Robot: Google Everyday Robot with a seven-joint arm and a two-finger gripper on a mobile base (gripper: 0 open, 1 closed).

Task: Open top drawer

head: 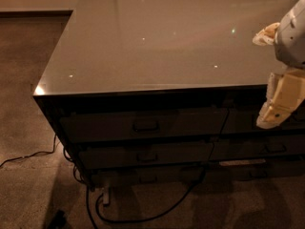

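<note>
**Operator:** What is in front of the robot?

**Spotter:** You have a big dark cabinet (157, 42) with a shiny top. Its front faces the camera and has two stacks of drawers. The top drawer (105, 125) is the wide one in the left stack, directly under the top plate. It looks fully closed, with its front in line with the drawer below (119, 156).

**Operator:** And the gripper?

**Spotter:** The gripper (270, 118) hangs at the right edge of the view, in front of the right stack (243, 120) and well apart from your drawer. I cannot tell whether it is open or closed, or whether it has hold of something.

**Operator:** So which step is this?

**Spotter:** I judge it is the approach, and nothing is pulled yet. You need to bring the gripper across to the left, to the small loop handle (146, 126) at the centre of the top drawer. Then you close around its bar and pull straight outward. Take care not to go to the handle one row lower.
</note>
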